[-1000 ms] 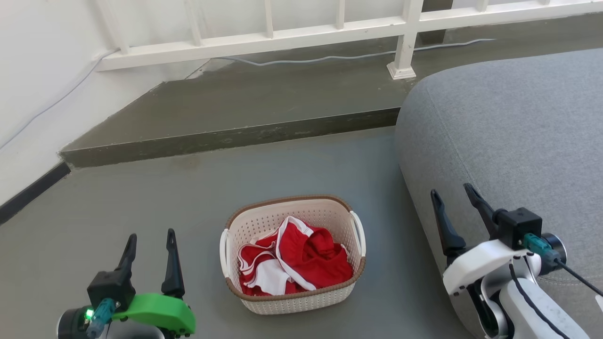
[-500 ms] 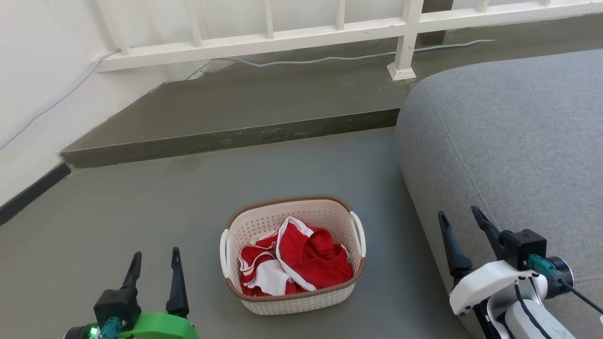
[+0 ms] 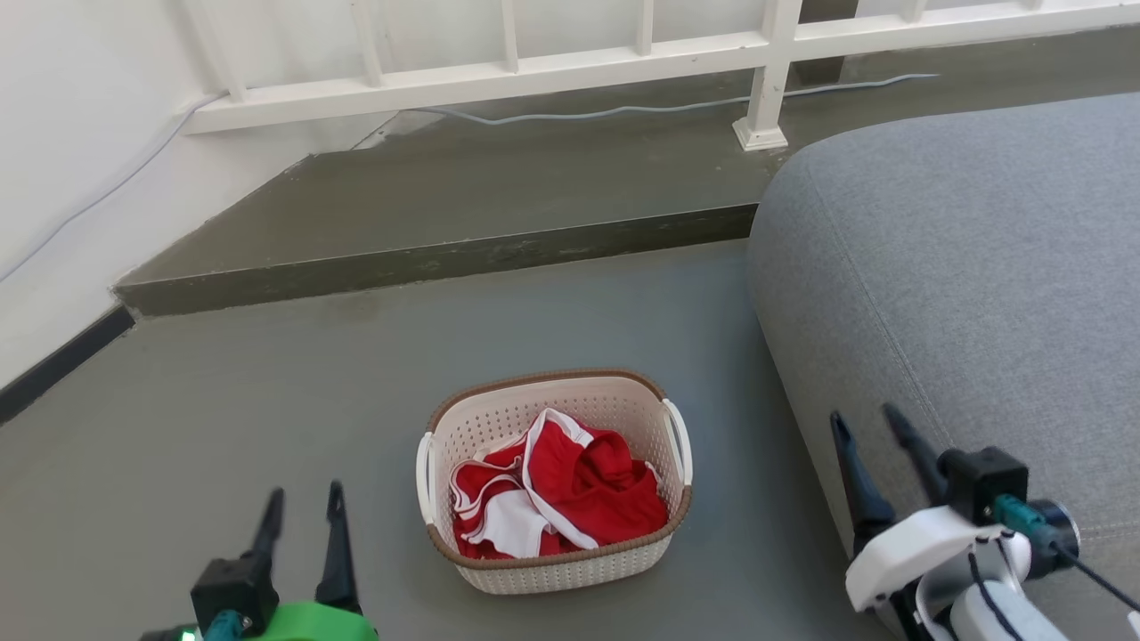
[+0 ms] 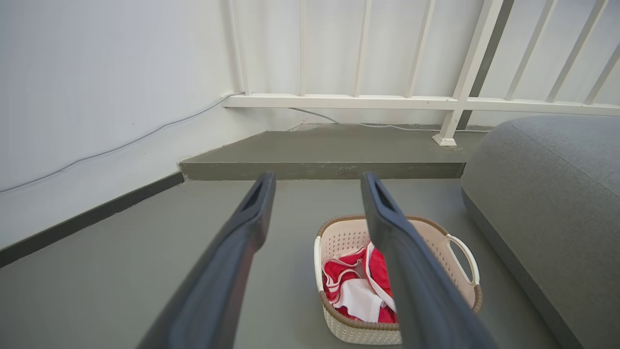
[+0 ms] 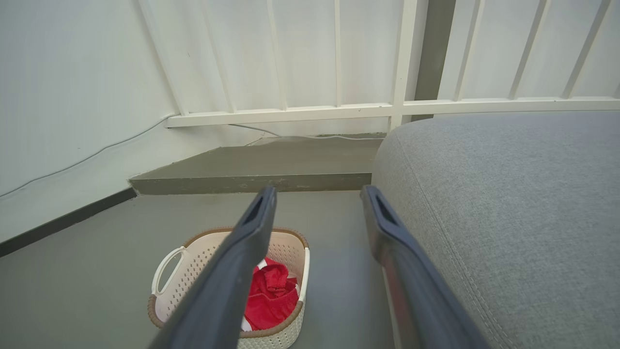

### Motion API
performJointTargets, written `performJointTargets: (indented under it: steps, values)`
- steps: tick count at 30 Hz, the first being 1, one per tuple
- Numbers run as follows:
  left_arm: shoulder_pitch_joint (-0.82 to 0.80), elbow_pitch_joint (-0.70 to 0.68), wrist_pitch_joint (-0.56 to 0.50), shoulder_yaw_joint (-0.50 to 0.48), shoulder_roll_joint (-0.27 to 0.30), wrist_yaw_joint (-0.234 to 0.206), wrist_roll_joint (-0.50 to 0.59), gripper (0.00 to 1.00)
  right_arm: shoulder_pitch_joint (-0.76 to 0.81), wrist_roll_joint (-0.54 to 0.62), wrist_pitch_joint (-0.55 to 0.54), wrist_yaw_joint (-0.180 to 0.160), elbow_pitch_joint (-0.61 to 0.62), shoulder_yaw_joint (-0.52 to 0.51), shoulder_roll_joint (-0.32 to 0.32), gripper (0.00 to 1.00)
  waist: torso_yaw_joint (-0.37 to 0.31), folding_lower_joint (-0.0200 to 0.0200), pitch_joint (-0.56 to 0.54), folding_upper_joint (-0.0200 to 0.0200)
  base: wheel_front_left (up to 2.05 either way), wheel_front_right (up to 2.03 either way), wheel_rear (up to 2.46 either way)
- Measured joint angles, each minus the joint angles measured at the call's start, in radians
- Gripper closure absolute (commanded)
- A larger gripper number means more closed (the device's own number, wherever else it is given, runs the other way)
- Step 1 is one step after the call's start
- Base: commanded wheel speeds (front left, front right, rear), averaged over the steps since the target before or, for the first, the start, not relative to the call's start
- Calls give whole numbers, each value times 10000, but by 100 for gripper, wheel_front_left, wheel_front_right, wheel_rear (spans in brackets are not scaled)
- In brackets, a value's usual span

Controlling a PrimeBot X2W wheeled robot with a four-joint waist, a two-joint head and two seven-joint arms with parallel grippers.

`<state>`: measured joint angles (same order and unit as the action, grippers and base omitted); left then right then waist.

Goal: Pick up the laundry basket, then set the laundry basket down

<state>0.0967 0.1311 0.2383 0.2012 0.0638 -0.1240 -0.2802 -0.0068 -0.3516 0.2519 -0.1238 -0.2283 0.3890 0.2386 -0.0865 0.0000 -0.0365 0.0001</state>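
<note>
The laundry basket (image 3: pixel 570 401) stands on the grey floor, cream-white and perforated with a brown rim band and white loop handles, holding red and white cloth (image 3: pixel 557 494). My left gripper (image 3: pixel 303 503) is open at the lower left, apart from the basket's left side. At the lower right my right gripper (image 3: pixel 864 425) is open, beside the sofa edge. The left wrist view shows the basket (image 4: pixel 436 237) ahead, partly behind the right finger of the left gripper (image 4: pixel 317 182). In the right wrist view the basket (image 5: pixel 193 252) sits low left of the right gripper (image 5: pixel 319 194).
A grey sofa (image 3: pixel 962 267) fills the right side, close to the basket. A raised concrete step (image 3: pixel 427 258) runs behind, with a white railing (image 3: pixel 623 62) and a cable (image 3: pixel 623 109) on it. A white wall (image 3: pixel 71 178) with dark skirting stands at the left.
Both grippers have drawn back toward the bottom of the head view, staying open. The basket has not moved.
</note>
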Motion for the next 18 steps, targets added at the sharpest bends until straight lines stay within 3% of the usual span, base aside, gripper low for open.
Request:
performJointTargets:
  steps: [10, 18]
  values:
    - [183, 504, -56, 4, -163, 105, -449, 100, 438, -433, -63, 121, -370, -36, -272, 100, 43, 0, 23, 0, 0, 0, 0]
    - [182, 495, -284, -111, -163, 286, -1866, 100, 436, -1847, -307, 349, -259, -407, -497, 100, 135, 0, 66, 0, 0, 0, 0]
